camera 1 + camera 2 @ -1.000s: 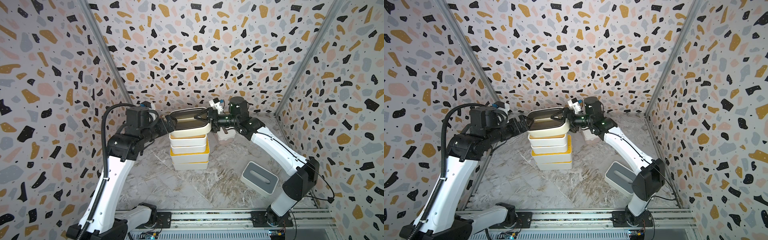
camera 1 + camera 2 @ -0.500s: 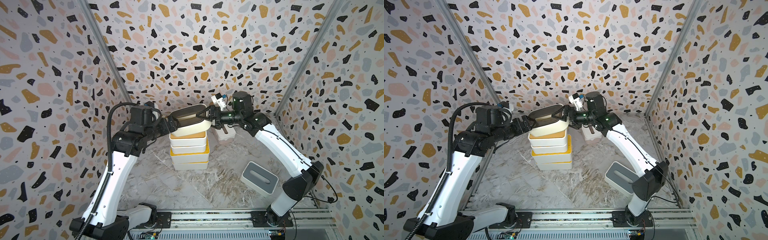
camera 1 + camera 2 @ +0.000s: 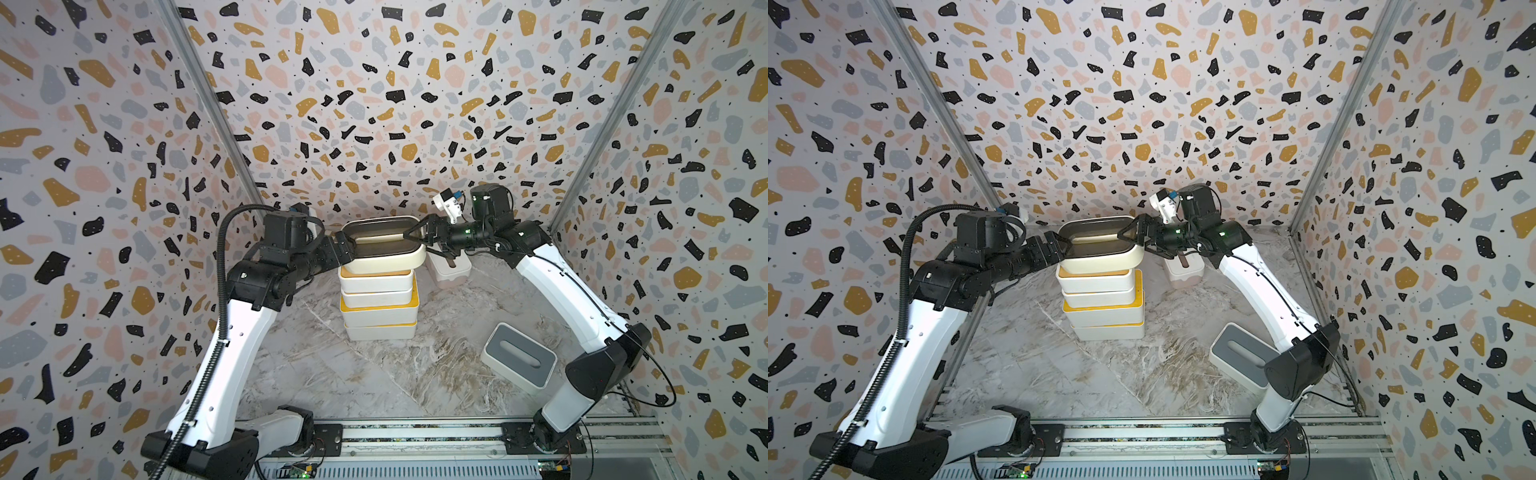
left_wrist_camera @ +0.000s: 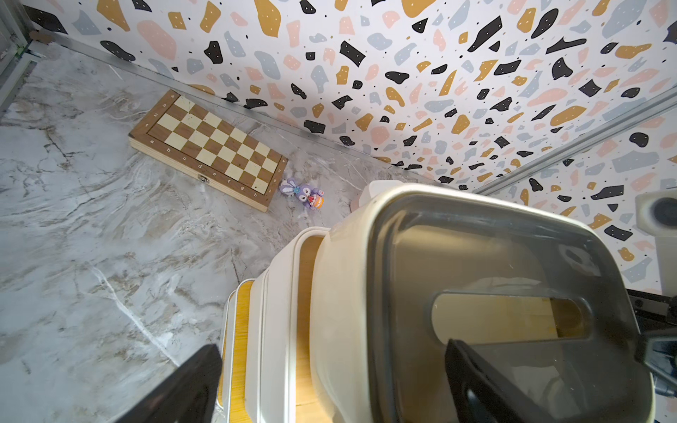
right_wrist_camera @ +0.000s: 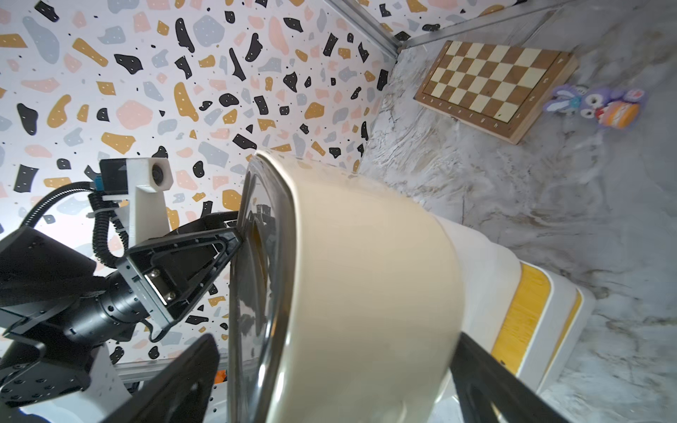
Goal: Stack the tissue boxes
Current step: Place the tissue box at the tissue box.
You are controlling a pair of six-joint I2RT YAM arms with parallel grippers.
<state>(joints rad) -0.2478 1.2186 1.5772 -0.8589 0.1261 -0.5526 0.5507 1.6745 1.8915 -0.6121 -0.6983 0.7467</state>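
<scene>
Overhanging the stack (image 3: 376, 309), dark-lidded box (image 3: 386, 259) rests unclamped between wide-spread left fingers (image 4: 476, 381) and right fingers (image 5: 483, 388).

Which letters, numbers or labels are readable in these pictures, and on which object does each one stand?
"a b c d e f g h": long border of the chessboard.
"1 2 3 4": its short border, tiny, barely readable.
Tissue boxes: no print visible.

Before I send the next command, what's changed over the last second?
The dark-lidded box atop the stack tipped briefly, then levelled slightly toward the robot's right; the left end effector followed in, the right end effector backed off. Stack and grey-lidded box unmoved.
</scene>
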